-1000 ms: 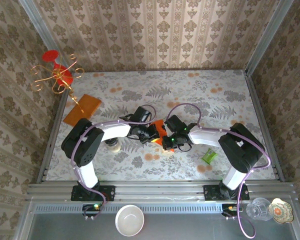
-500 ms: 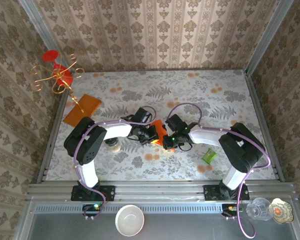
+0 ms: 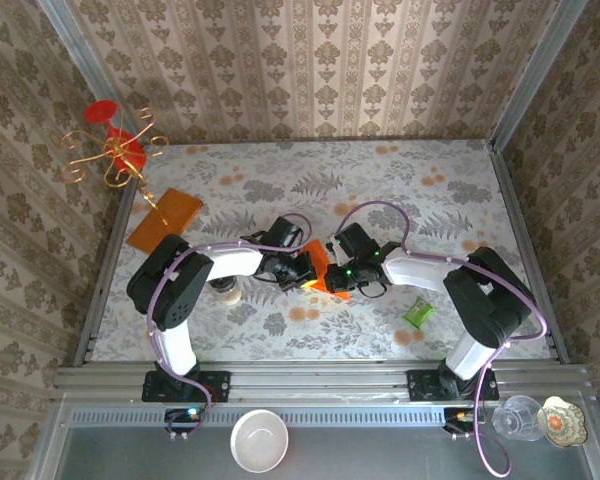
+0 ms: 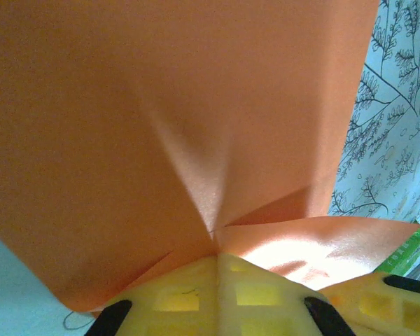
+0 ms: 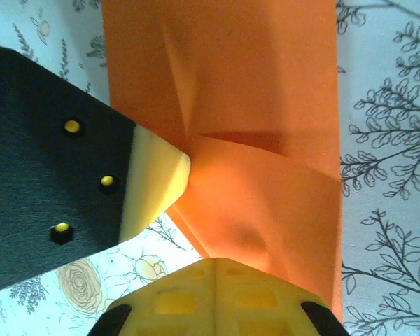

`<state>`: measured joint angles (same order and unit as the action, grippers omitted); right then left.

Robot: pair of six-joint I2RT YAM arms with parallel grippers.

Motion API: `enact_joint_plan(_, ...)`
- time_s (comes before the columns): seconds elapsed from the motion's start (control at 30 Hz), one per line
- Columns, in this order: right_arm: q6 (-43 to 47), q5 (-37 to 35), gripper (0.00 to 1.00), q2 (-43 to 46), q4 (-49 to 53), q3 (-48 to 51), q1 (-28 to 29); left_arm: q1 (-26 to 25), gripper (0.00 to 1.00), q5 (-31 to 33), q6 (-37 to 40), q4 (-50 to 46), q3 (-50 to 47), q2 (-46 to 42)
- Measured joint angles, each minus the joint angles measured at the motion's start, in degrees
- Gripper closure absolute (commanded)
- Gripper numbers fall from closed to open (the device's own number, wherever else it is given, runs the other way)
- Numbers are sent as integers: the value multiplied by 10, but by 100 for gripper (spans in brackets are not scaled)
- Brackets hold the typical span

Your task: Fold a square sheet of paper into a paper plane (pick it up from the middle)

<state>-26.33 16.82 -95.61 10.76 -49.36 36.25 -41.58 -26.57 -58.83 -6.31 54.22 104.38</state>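
Square sheet of paper (image 3: 315, 258) is mid table btwn both arms, mostly hidden under them from the top. Left gripper (image 4: 217, 260) & right gripper (image 5: 215, 264) each pinch it tight, tips side by side. It's creased; fold shape hard to tell. Green thing (image 3: 417, 313) lies near, on the right; amber sheet (image 3: 165, 218) well off left; small pale cup (image 3: 227, 290) peeks from under the left arm.

From above, the left gripper (image 3: 301, 272) and right gripper (image 3: 333, 279) cover most of the square sheet of paper (image 3: 316, 256); I see 1 small patch. My left wrist view crops its top, and it hides most of a green item (image 4: 404, 253).
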Motion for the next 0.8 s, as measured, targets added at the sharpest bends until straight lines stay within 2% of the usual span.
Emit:
enact_joint_plan(0.4,23,24,95,-29,0,-3,-12,3,94,1,0,19,-16,-6)
enact_joint_plan(0.8,50,80,95,3,-54,66,-53,16,95,-23,6,38,-32,-9)
